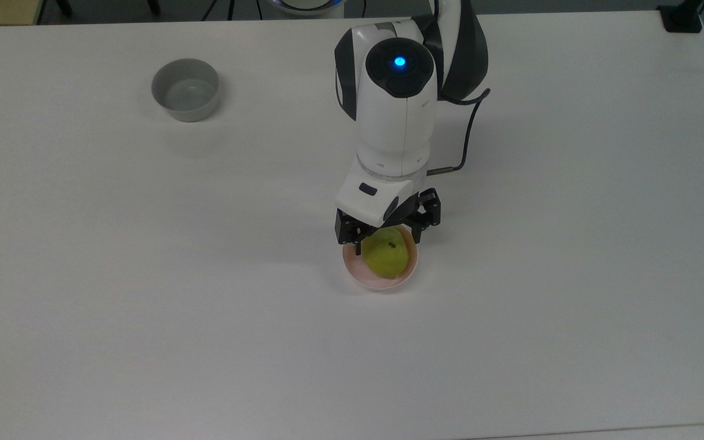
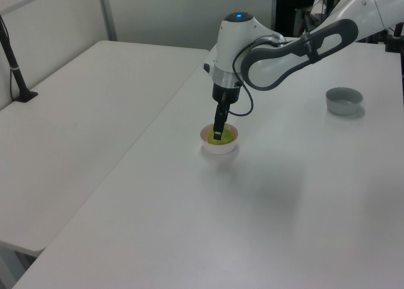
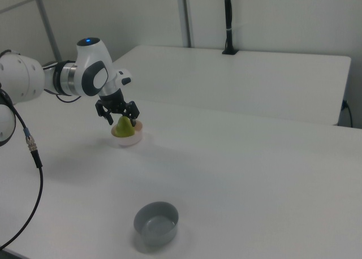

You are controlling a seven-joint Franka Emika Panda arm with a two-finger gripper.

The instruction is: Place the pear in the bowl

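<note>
**Pear in the pink bowl, gripper spread around it**

The white table [image 1: 144,305] takes up nearly everything, a wide bare top with a second white table [image 2: 82,93] set alongside it, seen on the left view's left and behind in the right view. A black post [image 3: 228,21] stands at the far edge of that second table in the right view.

The arm [image 1: 398,116] reaches out over the table, white with dark joints and a blue light glowing on its top. A thin black cable [image 1: 471,134] loops off its side in the top view. The wrist points straight down.

The gripper [image 1: 387,239] hangs right above the pink bowl [image 1: 364,276], near the table's middle. Its fingers are spread apart, one on each side of the pear's upper part; a gap shows between each finger and the fruit in the top view, so it looks let go rather than clamped. In the left view the gripper [image 2: 217,135] dips just inside the bowl's rim [image 2: 230,142].

The grey bowl [image 1: 185,89] sits well apart, toward the top view's upper left, and in the foreground of the right view [image 3: 156,221].

The pear [image 1: 385,255] sits inside the pink bowl, yellow-green, filling much of it and leaning toward the top view's right side of the bowl. Its dark stem faces upward. In the right view the pear [image 3: 124,126] rises above the bowl's rim [image 3: 128,140], between the fingers.
</note>
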